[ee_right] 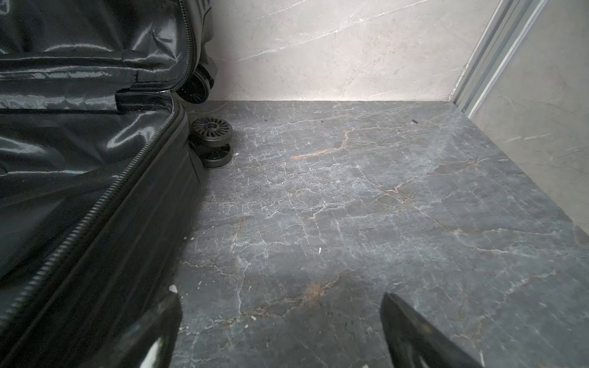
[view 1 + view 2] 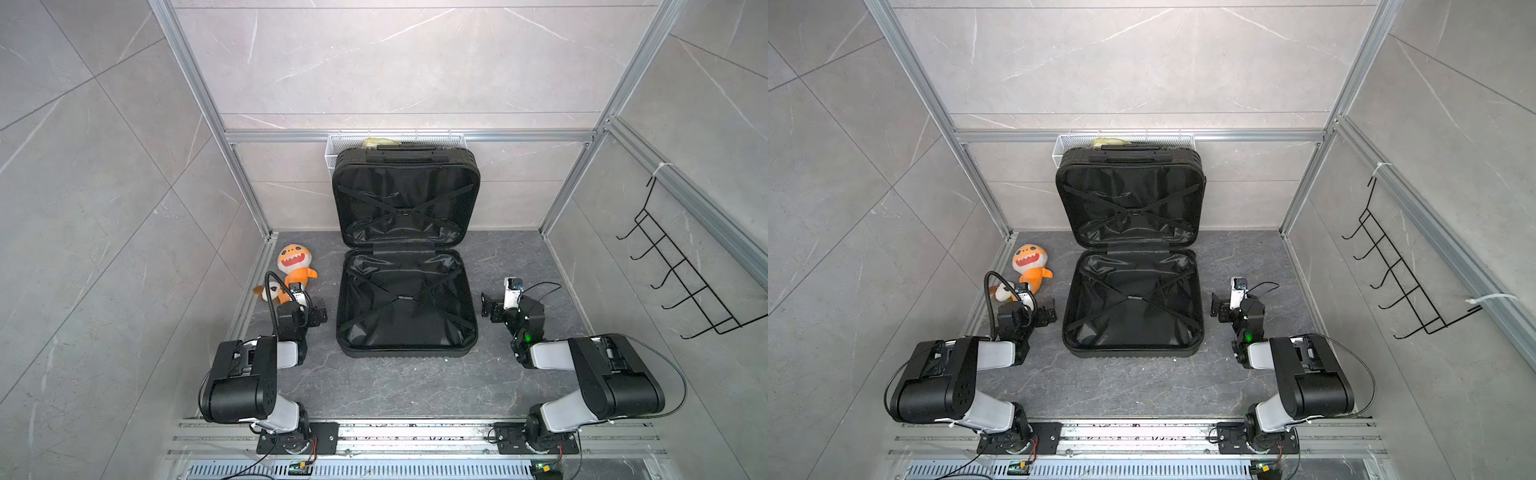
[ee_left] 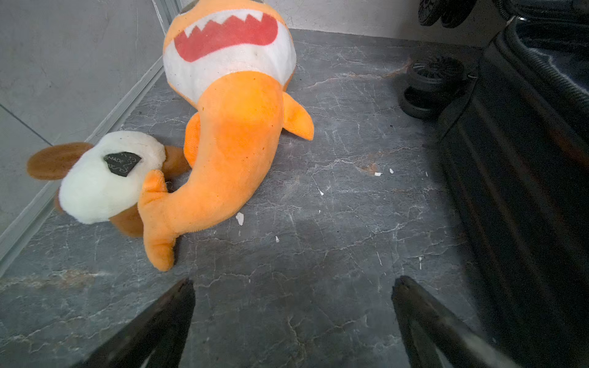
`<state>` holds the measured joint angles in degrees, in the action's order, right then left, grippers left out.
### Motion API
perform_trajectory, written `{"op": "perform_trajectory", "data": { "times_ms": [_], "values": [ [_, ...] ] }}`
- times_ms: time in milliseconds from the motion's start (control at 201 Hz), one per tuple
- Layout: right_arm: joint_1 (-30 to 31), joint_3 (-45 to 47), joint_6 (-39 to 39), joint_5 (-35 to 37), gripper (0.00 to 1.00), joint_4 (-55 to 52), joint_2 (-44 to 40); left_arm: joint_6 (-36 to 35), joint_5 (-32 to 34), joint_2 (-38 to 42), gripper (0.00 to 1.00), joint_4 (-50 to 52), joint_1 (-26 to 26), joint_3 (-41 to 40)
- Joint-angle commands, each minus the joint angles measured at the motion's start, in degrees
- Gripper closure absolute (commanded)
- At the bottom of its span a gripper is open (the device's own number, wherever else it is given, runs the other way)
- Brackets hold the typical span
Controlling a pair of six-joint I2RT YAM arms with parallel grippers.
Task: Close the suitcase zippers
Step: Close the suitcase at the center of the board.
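Observation:
The black suitcase (image 2: pixel 405 353) (image 2: pixel 1129 352) lies open in the middle of the table. Its lower half is flat and its lid (image 2: pixel 405 195) stands upright against the back wall, both showing black lining with crossed straps. The zippers (image 1: pixel 95 204) show as an unzipped black track along the lower half's rim; I cannot make out any pulls. My left gripper (image 2: pixel 321 313) (image 3: pixel 294 282) is open over bare table left of the case. My right gripper (image 2: pixel 487 306) (image 1: pixel 280 296) is open over bare table to its right. Neither touches the case.
An orange shark plush (image 2: pixel 296 262) (image 3: pixel 236 127) and a brown-and-white plush (image 2: pixel 269 293) (image 3: pixel 102 181) lie by the left wall, just beyond my left gripper. Suitcase wheels (image 1: pixel 212 127) (image 3: pixel 433 73) stick out at the hinge. A white wire basket (image 2: pixel 345 145) hangs behind the lid, a black wire rack (image 2: pixel 681 270) on the right wall.

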<state>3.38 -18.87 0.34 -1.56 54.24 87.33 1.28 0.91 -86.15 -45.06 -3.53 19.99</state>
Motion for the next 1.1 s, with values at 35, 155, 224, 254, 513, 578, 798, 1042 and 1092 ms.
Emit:
{"op": "perform_trajectory", "data": {
  "times_ms": [35, 155, 224, 254, 513, 578, 798, 1042, 1092],
  "values": [
    [0.4, -1.1, -0.8, -0.5, 0.01, -0.4, 0.6, -0.8, -0.4, 0.2, 0.0, -2.0, -0.3, 1.4],
    [0.3, -1.1, -0.8, -0.5, 0.01, -0.4, 0.6, -0.8, -0.4, 0.2, 0.0, -2.1, -0.2, 1.3],
    [0.3, -1.0, -0.7, -0.5, 0.01, -0.4, 0.6, -0.8, -0.4, 0.2, 0.0, -2.0, -0.3, 1.4],
    [0.3, -1.1, -0.7, -0.5, 0.0, -0.4, 0.6, -0.8, -0.4, 0.2, 0.0, -2.0, -0.3, 1.3],
    [0.3, -1.1, -0.7, -0.5, 0.0, -0.4, 0.6, -0.8, -0.4, 0.2, 0.0, -2.0, -0.3, 1.3],
    [0.3, -1.1, -0.7, -0.5, 0.0, -0.4, 0.6, -0.8, -0.4, 0.2, 0.0, -2.1, -0.2, 1.3],
    [0.3, -0.6, 0.7, 2.8, 0.0, 0.2, -0.1, 0.1, 2.1, 1.0, 0.0, -1.8, -0.3, 1.6],
    [0.4, -4.2, 3.6, 11.9, 0.0, -16.3, -11.6, 10.0, 11.4, 15.7, 0.0, 25.9, -0.3, 10.6],
    [0.3, -7.0, 5.8, 13.8, 0.0, -23.8, -15.0, 12.7, 9.2, 19.1, 0.0, 30.0, -0.2, 12.0]
  ]
}}
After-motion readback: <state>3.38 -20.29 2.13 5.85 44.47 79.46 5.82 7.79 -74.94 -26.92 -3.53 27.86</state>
